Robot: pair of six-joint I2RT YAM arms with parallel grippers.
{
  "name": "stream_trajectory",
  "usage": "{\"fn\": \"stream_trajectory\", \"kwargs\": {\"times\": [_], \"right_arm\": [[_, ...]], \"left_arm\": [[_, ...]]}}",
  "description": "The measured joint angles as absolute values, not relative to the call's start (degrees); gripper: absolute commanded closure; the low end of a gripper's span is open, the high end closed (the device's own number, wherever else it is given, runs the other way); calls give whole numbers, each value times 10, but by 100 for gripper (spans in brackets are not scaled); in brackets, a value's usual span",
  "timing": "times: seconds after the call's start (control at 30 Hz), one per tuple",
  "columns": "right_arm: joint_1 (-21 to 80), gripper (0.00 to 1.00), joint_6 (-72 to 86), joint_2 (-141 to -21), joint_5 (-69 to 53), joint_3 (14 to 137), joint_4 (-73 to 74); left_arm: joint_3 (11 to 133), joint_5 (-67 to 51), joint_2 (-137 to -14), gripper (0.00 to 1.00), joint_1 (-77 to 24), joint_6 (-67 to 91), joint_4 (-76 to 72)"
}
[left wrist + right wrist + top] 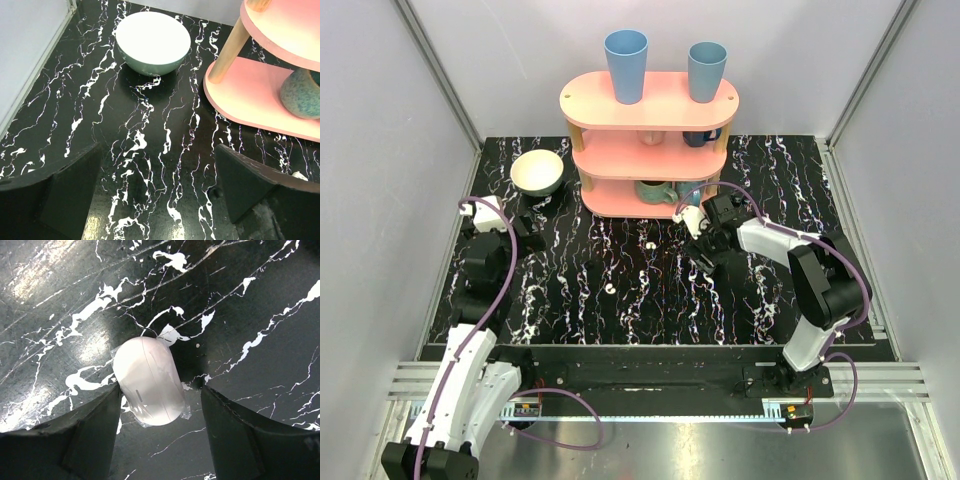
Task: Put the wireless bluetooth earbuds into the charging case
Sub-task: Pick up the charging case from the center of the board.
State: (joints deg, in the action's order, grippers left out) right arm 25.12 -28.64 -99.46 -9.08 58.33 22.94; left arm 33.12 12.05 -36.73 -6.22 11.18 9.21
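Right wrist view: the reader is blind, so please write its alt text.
A white pill-shaped charging case lies on the black, white-veined table between the right gripper's open jaws. It sits close against one jaw, with a gap to the other.

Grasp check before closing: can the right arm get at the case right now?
Likely yes. The case lies on the table between the open fingers of the right gripper. Nothing covers it; one finger is at its side, the other stands clear.
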Motion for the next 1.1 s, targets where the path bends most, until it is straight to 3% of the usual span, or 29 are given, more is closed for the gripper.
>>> {"fn": "stream_trajectory", "kwargs": {"times": [0.23,0.33,0.37,0.43,0.57,0.8,1.1], "right_arm": [[251,37,-280,-995,-106,585,239],[251,48,-271,-995,-106,585,248],[251,60,-267,-995,-107,585,252],[251,74,-260,-995,-108,586,257],[251,87,-236,-995,-112,593,268],[255,89,-206,-962,-116,602,274],[320,100,-246,-680,-188,564,202]], "left_arm": [[333,121,-367,1,-62,121,99],[333,121,-367,1,-62,123,98],[333,121,-367,1,-62,125,99],[333,118,-367,1,-62,128,99],[333,91,-367,1,-62,138,98],[333,-13,-368,1,-62,140,91],[370,-175,-401,1,-63,133,77]]}}
